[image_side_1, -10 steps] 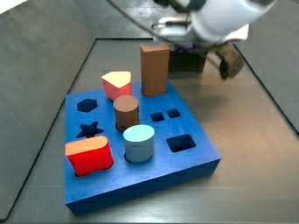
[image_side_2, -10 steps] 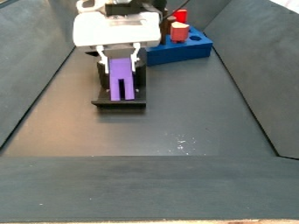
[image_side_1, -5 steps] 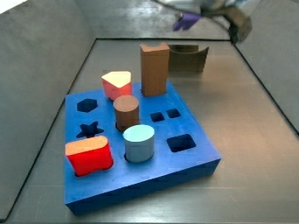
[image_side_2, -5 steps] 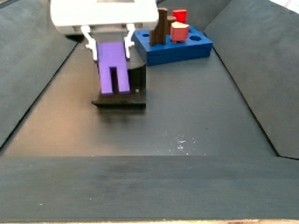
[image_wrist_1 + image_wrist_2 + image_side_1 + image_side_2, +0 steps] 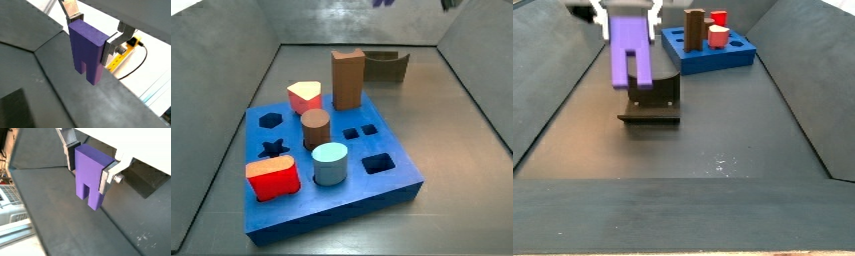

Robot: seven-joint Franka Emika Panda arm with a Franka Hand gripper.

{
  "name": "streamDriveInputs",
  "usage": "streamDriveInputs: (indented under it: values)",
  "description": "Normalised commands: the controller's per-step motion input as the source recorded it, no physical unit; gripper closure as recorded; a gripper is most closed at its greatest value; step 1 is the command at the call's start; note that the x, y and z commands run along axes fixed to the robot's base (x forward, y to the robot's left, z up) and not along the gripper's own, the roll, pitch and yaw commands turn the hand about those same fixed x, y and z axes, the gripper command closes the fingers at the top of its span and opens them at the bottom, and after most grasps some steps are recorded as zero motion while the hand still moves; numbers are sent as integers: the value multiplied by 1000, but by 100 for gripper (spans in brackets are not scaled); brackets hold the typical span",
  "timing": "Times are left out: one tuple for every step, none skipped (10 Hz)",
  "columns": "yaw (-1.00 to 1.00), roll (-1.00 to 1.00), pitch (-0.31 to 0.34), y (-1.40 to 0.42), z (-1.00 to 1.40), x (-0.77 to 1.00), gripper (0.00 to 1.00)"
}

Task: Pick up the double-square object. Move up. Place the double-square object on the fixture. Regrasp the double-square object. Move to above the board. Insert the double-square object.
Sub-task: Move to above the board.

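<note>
The purple double-square object hangs upright, notched end down, clear above the fixture. My gripper is shut on its upper end, near the top edge of that side view. In both wrist views the silver fingers clamp the two sides of the purple block. In a side view only a purple tip shows at the top edge, above the empty fixture. The blue board lies in front, with open square holes.
On the board stand a tall brown block, a brown cylinder, a light blue cylinder, a red block and a red-and-yellow peg. Sloped dark walls close in the floor on both sides.
My gripper has risen with the purple block, lifting it off the fixture. It has left one side view almost entirely through the top edge.
</note>
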Motion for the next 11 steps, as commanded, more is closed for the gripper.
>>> streamDriveInputs:
  values:
    - [-182, -106, -45, 132, 644, -65, 100]
    - [-168, -108, -14, 88, 452, -56, 100]
    - [-143, -114, 23, 58, 192, -53, 100]
    - [-228, -1000, -12, -1000, 252, -424, 100]
    - [-222, -1000, -7, -1000, 253, -423, 100]
    - [-225, -1000, -11, -1000, 268, -446, 100]
    - [-229, -1000, -6, -1000, 259, -451, 100]
    - [-233, -1000, 11, -1000, 262, -451, 100]
    - [-230, -1000, 33, -1000, 264, -449, 100]
    - [-228, -1000, 43, -1000, 264, -458, 100]
    - [-224, -1000, 49, -1000, 266, -467, 100]
